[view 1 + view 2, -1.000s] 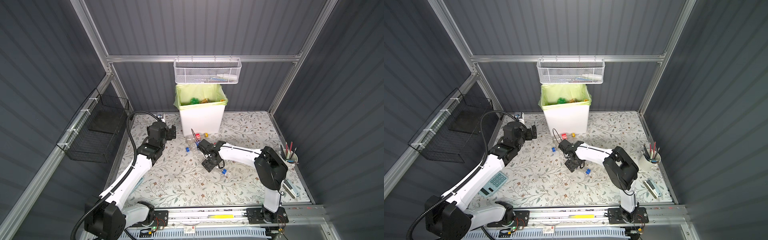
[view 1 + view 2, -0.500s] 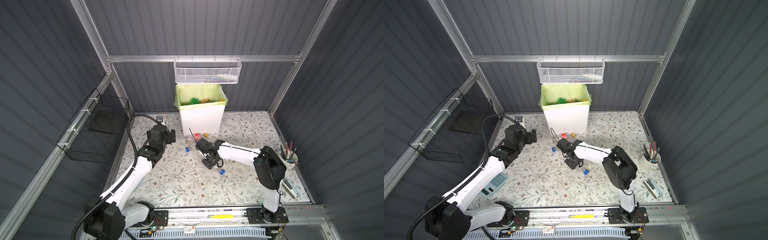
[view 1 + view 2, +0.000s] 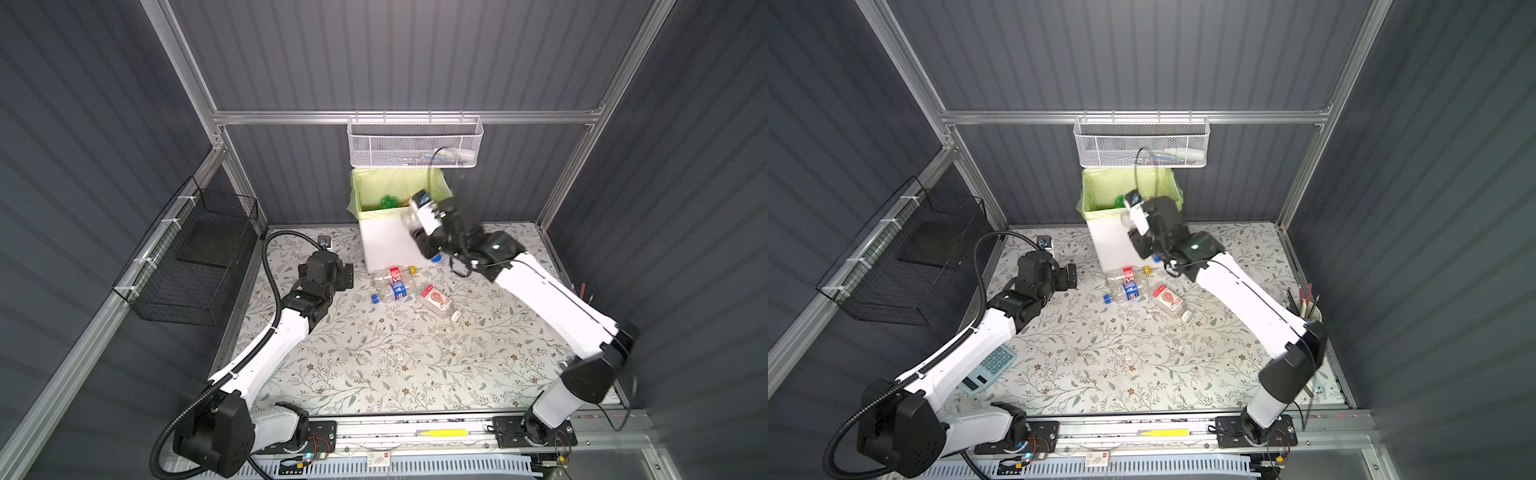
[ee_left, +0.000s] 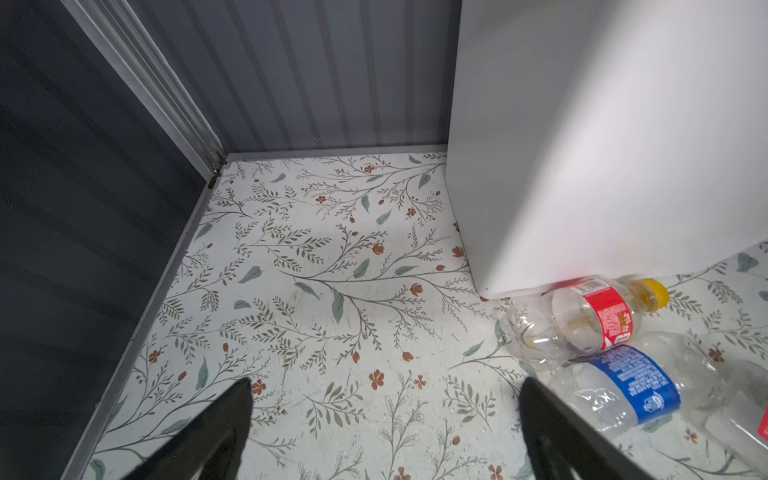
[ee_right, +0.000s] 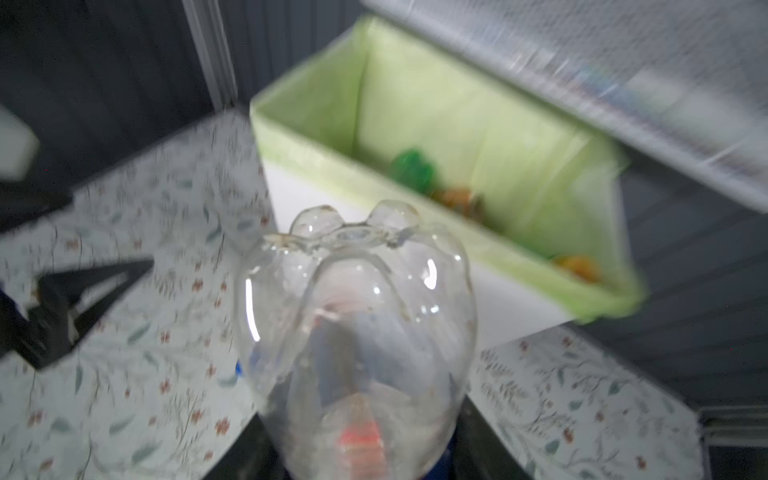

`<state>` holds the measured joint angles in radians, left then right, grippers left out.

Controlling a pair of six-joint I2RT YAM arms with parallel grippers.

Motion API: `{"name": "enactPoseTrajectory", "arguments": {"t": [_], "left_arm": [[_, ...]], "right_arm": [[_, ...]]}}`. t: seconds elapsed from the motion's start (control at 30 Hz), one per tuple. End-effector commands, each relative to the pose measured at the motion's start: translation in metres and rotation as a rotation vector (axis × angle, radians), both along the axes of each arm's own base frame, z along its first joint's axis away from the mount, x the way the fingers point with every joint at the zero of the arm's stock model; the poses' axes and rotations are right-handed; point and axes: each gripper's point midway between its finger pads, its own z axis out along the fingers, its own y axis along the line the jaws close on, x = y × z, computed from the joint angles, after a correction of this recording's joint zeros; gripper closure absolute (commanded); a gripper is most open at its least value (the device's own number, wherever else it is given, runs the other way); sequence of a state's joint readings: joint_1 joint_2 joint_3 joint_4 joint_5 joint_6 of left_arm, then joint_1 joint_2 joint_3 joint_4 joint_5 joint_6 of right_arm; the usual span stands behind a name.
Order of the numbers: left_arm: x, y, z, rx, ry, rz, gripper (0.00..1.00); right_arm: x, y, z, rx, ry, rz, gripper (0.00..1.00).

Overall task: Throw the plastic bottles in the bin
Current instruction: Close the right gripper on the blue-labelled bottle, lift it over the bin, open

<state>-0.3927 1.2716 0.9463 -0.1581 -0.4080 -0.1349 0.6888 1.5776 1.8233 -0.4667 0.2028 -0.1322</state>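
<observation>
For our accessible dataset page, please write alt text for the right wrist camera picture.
A clear plastic bottle, base toward the camera, fills the foreground, held between dark jaws. Behind it stands the white bin with a yellow-green liner, a green bottle inside. The picture is motion-blurred.

White mesh wire basket (image 3: 415, 145) overhangs the back of the tall white, green-lined plastic bin (image 3: 382, 245); its front rim lies open to me. Three clear plastic bottles (image 3: 392, 291) crowd its foot; the flowered tabletop (image 3: 374, 365) nearer me is bare.
</observation>
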Motion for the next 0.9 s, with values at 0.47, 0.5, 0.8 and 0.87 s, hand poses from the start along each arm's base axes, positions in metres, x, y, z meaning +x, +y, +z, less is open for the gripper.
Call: {"name": "enactPoseTrajectory", "arguments": {"t": [0.47, 0.5, 0.8, 0.87], "left_arm": [[0.002, -0.032, -0.041, -0.072, 0.136, -0.142, 0.0], [0.002, -0.034, -0.043, -0.076, 0.141, -0.145, 0.0], [-0.007, -0.036, -0.036, -0.045, 0.119, -0.155, 0.0], [-0.011, -0.045, -0.034, 0.002, 0.106, -0.176, 0.0]], "right_arm": [[0.107, 0.0, 0.089, 0.629, -0.022, 0.13, 0.4], [0.12, 0.014, 0.067, 0.598, 0.063, 0.137, 0.37], [0.107, -0.027, 0.104, 0.467, -0.105, -0.052, 0.01], [0.093, -0.042, 0.11, 0.469, -0.153, -0.079, 0.01]]}}
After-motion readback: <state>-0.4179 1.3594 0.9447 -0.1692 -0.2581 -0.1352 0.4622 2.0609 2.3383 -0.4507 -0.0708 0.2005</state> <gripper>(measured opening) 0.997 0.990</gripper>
